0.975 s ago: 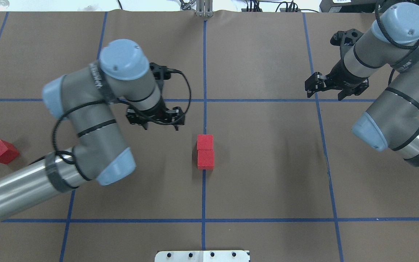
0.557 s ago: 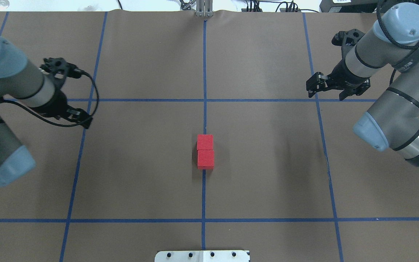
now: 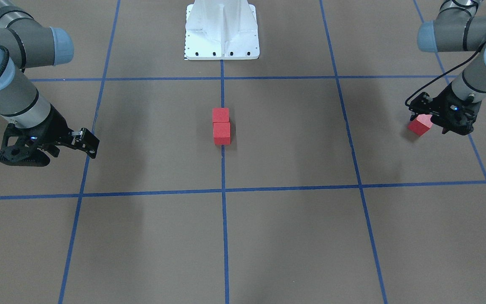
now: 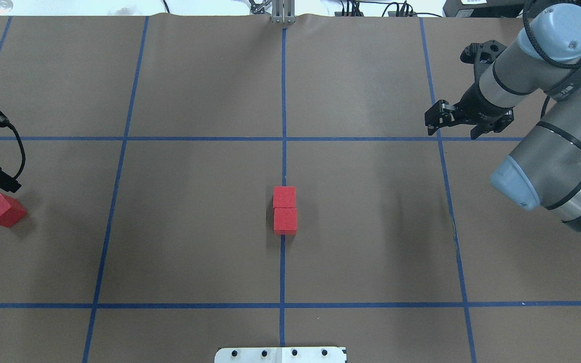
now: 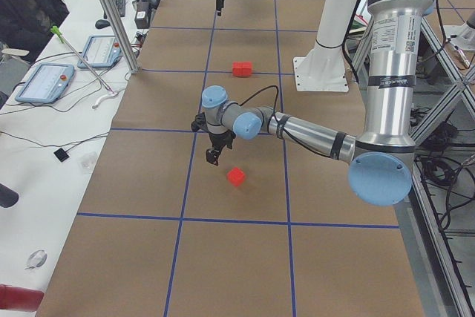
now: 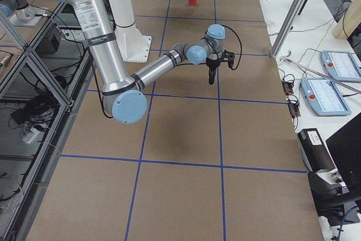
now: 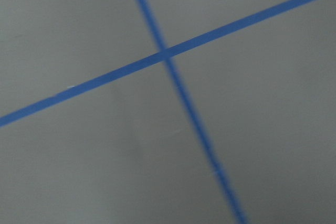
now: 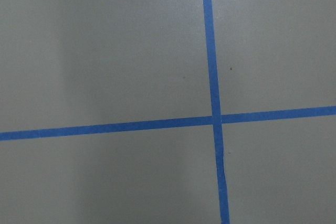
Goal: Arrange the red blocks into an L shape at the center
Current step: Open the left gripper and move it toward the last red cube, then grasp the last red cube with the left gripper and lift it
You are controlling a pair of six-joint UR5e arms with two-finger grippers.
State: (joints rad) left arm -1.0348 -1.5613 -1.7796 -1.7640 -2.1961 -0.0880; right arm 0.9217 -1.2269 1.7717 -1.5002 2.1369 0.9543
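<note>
Overhead and front views face oppositely, sharing the center (image 4: 284,166).

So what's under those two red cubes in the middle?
The two red cubes rest on the brown surface, straddling a blue tape line that emerges at both ends. The tape directly beneath is hidden.

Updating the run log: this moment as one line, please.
center: two blocks touching, in a row | third block: loose, far left | left gripper: open, by it | right gripper: open, empty
</note>
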